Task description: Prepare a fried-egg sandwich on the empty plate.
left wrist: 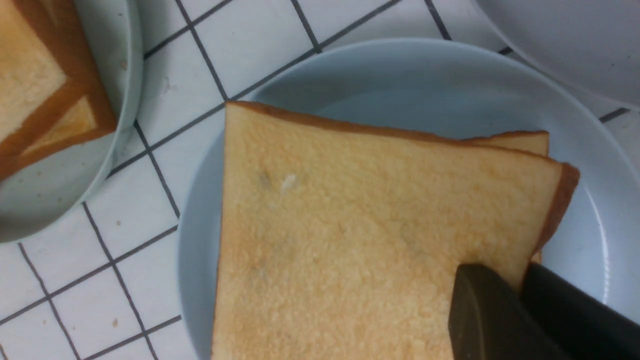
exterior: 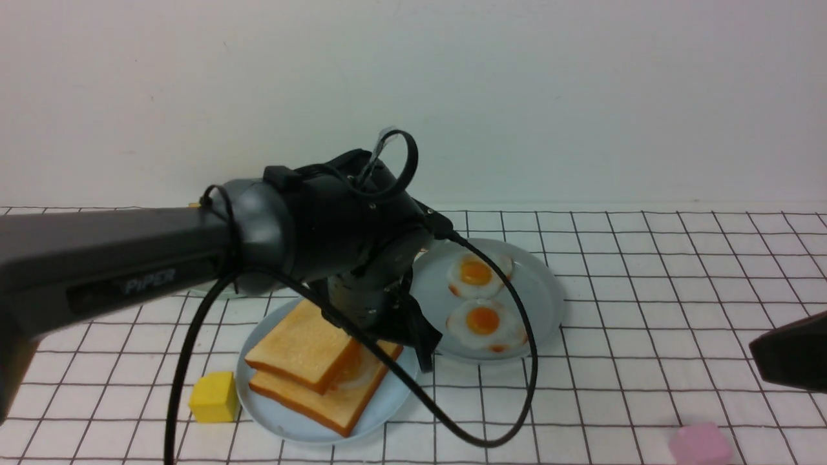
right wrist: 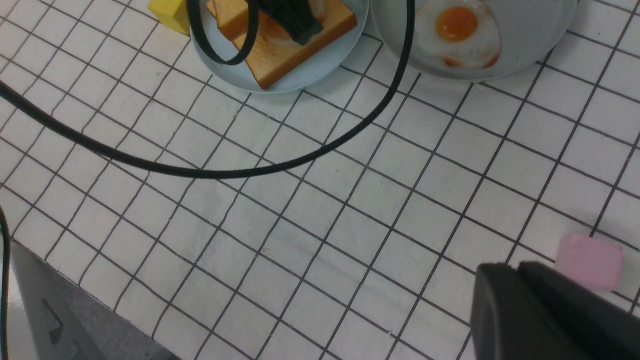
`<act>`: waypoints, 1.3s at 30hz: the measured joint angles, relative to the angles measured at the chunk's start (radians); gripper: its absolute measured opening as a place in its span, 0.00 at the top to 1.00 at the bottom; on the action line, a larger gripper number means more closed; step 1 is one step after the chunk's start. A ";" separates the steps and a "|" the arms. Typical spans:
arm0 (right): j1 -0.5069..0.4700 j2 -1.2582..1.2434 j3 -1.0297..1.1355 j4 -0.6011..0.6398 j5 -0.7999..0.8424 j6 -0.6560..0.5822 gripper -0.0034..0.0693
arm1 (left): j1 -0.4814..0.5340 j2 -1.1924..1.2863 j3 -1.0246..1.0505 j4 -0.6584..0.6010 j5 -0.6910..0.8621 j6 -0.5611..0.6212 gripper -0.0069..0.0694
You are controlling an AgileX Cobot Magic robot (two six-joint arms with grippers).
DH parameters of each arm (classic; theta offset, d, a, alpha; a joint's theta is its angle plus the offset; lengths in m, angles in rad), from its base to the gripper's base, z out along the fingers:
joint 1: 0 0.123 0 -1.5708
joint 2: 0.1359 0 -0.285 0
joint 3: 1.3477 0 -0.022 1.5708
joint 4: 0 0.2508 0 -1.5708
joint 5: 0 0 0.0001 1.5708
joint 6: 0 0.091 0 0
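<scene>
Fried-egg sandwich [exterior: 323, 368] is being assembled on the pale blue plate [exterior: 387, 400], its top toast slice [left wrist: 350, 225] being pinched at one edge by the closed left gripper [left wrist: 520, 285], apparently for squaring over the egg [exterior: 354, 369], while the right gripper [right wrist: 520, 280], closed, is being held well off that plate.

Left arm [exterior: 129, 258], seemingly black, marked PiPER, with black cable [exterior: 535, 361].

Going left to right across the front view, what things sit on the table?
yellow block → blue plate holding the sandwich → grey plate holding two fried eggs → pink block
</scene>
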 joint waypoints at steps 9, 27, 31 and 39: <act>0.000 0.000 0.000 0.001 -0.007 -0.012 0.86 | 0.000 0.033 0.000 -0.045 -0.025 -0.001 0.82; 0.000 -0.001 0.000 0.002 -0.004 -0.015 0.84 | 0.000 -0.030 -0.021 -0.142 0.041 0.031 0.53; 0.000 -0.020 0.000 -0.010 0.018 -0.015 0.84 | 0.000 -0.200 -0.019 -0.225 0.045 0.081 0.66; 0.000 -0.167 0.000 -0.103 0.107 0.084 0.84 | 0.000 -0.820 0.283 -0.306 -0.181 0.132 0.93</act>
